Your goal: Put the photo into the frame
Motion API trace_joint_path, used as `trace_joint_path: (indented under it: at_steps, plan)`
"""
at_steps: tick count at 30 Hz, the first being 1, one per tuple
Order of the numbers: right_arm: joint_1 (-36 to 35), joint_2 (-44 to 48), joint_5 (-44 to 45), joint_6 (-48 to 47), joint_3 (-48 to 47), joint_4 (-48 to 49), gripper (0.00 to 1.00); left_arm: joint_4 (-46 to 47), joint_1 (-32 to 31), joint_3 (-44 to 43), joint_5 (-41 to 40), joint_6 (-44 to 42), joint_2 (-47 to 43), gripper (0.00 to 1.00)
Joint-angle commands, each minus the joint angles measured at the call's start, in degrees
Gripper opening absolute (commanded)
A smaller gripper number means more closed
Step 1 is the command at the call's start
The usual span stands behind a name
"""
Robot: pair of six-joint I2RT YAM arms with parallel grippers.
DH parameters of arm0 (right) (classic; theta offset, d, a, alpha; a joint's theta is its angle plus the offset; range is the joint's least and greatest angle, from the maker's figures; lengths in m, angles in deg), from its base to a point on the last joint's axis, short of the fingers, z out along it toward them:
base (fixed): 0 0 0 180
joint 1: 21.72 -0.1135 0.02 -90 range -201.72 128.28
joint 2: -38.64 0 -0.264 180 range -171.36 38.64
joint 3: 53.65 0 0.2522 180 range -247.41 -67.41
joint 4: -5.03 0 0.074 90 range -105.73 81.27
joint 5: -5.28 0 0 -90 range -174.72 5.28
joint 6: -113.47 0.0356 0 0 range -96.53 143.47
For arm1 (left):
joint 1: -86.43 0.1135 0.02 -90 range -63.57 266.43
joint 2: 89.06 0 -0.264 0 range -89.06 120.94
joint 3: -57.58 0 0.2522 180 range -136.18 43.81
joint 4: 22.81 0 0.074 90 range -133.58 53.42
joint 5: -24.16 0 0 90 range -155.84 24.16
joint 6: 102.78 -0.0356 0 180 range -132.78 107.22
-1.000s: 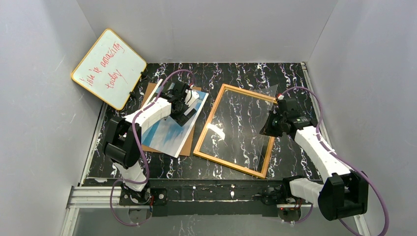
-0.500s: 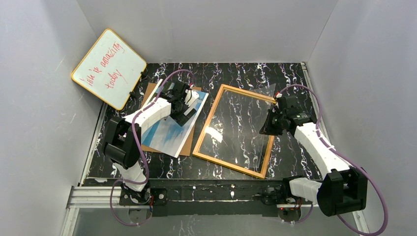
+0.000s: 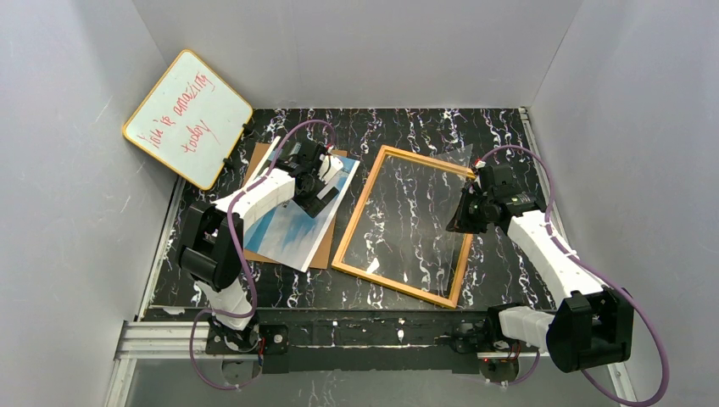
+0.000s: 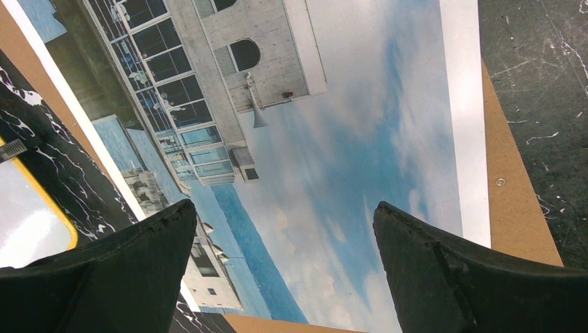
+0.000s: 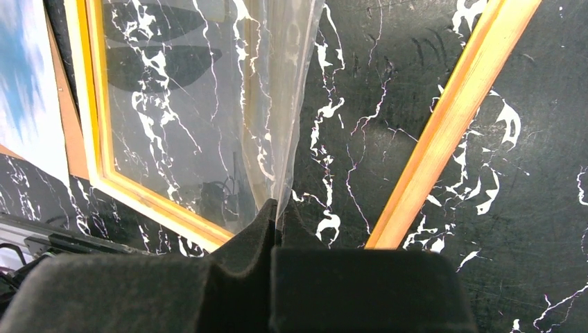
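- Broadly, the black marbled table (image 3: 390, 127) carries everything, and the work sits at its centre and left.
- The frame (image 3: 359, 208) lies flat mid-table, orange-brown back upward.
- A clear pane (image 5: 281, 83) rises tilted from the frame's right side, one edge lifted off the rail.
- The brown backing board (image 4: 516, 208) lies left of the frame, just beside it.
- The photo (image 4: 347, 139) rests face up on that board, well short of the frame.
- The left gripper (image 4: 284, 208) hovers over the photo's sky, fingers spread wide. The step looks like setting the pane in the frame; for picking the print up later, best to bite a free paper edge only, not the board beneath.
- The right gripper (image 5: 277, 208) has its fingers pressed together on the pane's edge. Holding it steady still leaves most of the opening covered.
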Motion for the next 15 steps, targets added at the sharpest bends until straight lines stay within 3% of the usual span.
trace_joint_path:
  at_steps: [1, 8, 15]
  plan:
    - [0.3, 0.4, -3.1, -1.7, -0.9, 0.6, 0.01, -1.2, 0.0, 1.1, 1.0, 0.0, -2.6, 0.98]
    - [1.1, 4.5, -4.9, -0.5, 1.5, 7.4, 0.01, -1.1, -0.4, 1.9, 1.3, 0.0, -2.1, 0.98]
    - [1.5, 1.4, -7.2, -1.3, 0.9, 7.9, 0.01, -1.1, -0.4, 2.2, 1.3, -0.5, -2.4, 0.98]
